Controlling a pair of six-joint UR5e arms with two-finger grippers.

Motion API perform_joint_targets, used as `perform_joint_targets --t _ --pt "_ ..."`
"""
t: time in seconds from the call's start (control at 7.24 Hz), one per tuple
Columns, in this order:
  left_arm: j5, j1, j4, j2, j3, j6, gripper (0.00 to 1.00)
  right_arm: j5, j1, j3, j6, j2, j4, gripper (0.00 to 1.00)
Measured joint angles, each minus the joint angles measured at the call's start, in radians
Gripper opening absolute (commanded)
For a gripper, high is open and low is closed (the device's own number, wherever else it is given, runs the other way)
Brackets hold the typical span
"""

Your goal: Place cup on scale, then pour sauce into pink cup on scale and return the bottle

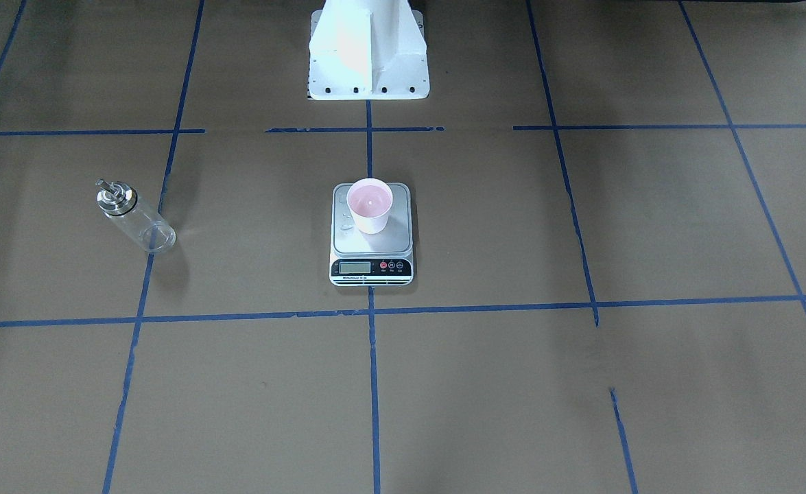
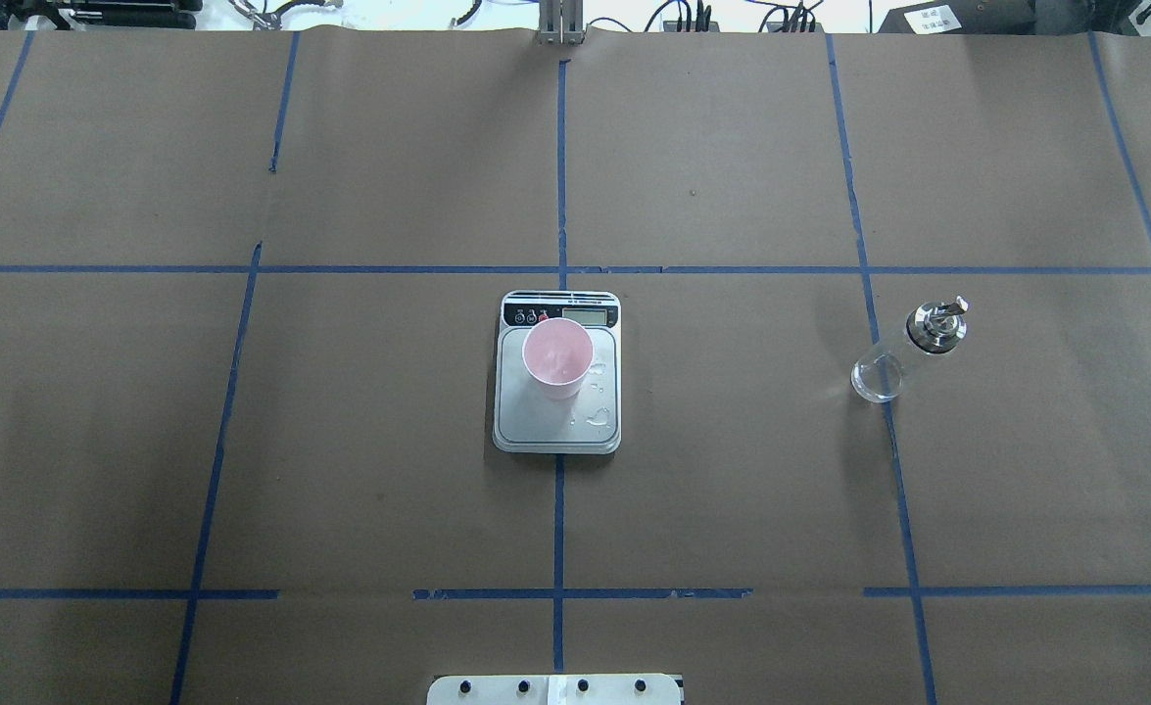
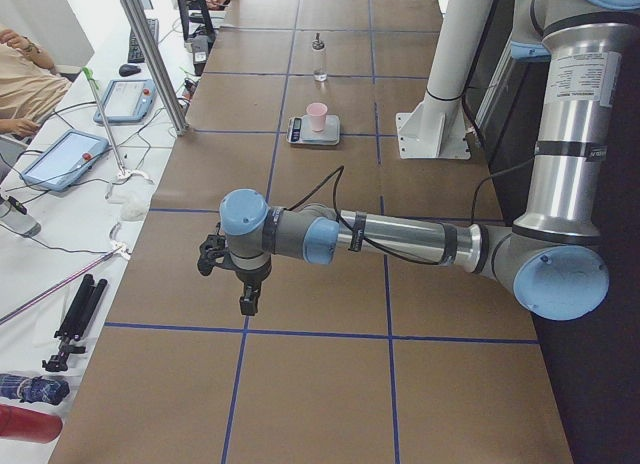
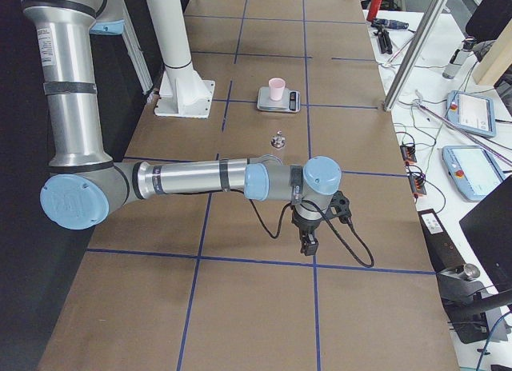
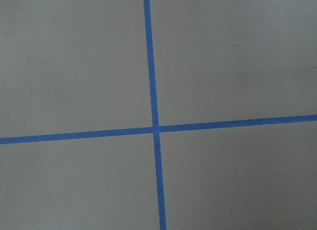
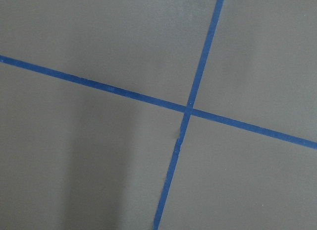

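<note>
The pale pink cup (image 1: 370, 206) stands upright on the silver platform of the scale (image 1: 397, 237) at the table's middle; both show in the overhead view too, cup (image 2: 556, 357) and scale (image 2: 546, 421). The clear glass bottle (image 1: 132, 214) with metal collar and spout stands alone on the robot's right side (image 2: 903, 357), free of any gripper. The sauce cannot be made out. My left gripper (image 3: 247, 302) and right gripper (image 4: 308, 245) hang over bare paper far from these, at opposite table ends; I cannot tell if they are open or shut. Both wrist views show only paper and tape.
The table is covered in brown paper with a blue tape grid. A few droplets (image 2: 595, 411) lie on the scale platform. The white robot base (image 1: 368, 55) stands behind the scale. Tablets (image 3: 60, 159), cables and a metal post (image 3: 150, 54) sit beyond the table's far side.
</note>
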Motion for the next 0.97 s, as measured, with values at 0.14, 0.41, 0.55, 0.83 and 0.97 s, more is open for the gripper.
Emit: perform_joint_targets --t 0.14,0.41,0.55,0.83,0.97 --pt "0.001 0.0 0.0 0.0 -0.001 0.0 1.0 -0.001 0.0 0.001 0.0 0.0 0.001 1.0" --pt "0.002 0.0 0.0 0.0 -0.002 0.0 1.0 -0.001 -0.001 0.003 0.0 0.001 0.001 1.0" --pt "0.002 0.0 0.0 -0.001 -0.002 0.0 1.0 0.0 -0.001 0.003 -0.001 0.001 0.001 1.0" --pt "0.001 0.0 0.0 -0.005 -0.004 -0.001 1.0 0.003 0.0 0.012 -0.001 0.008 -0.002 1.0" --pt "0.001 0.0 0.0 -0.004 -0.004 -0.002 1.0 0.004 0.0 0.014 -0.001 0.016 -0.008 1.0"
